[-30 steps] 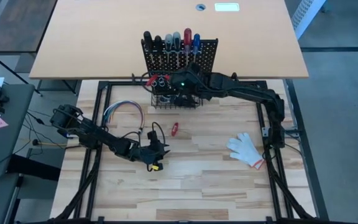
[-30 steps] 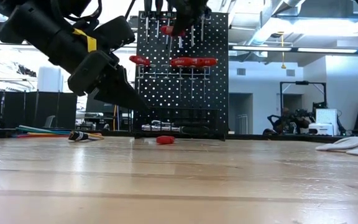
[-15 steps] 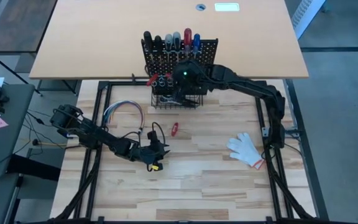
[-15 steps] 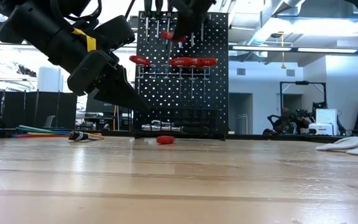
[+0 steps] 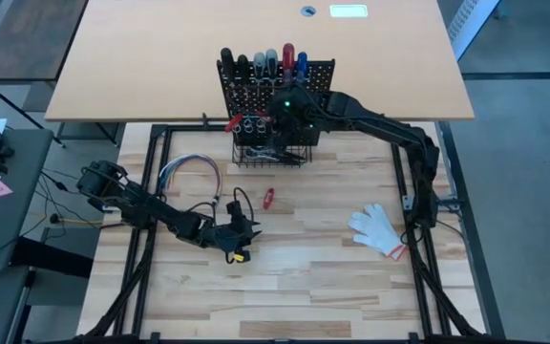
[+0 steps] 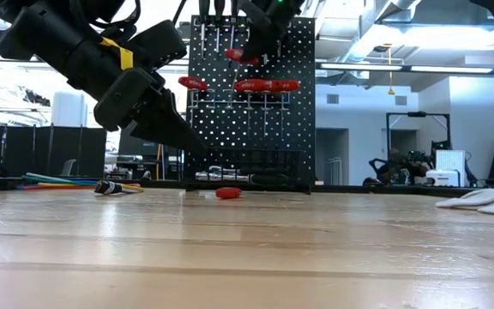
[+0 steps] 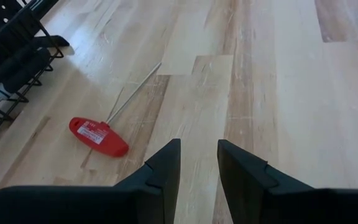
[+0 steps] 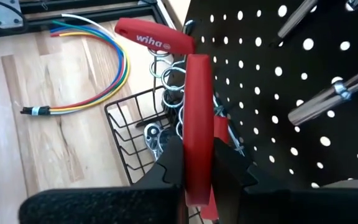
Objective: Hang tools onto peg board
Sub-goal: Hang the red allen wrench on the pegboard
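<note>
Basket [image 8: 129,134] (peg board [image 8: 291,93]): metal bits

i'm wearing matte black on both jointed arms. a yellow stripe is crossing my left arm [image 6: 114,56], a green light is glowing on my right wrist [image 5: 287,101], and my left gripper's fingers [image 7: 165,171] are showing as flat, dark wedges.
</note>
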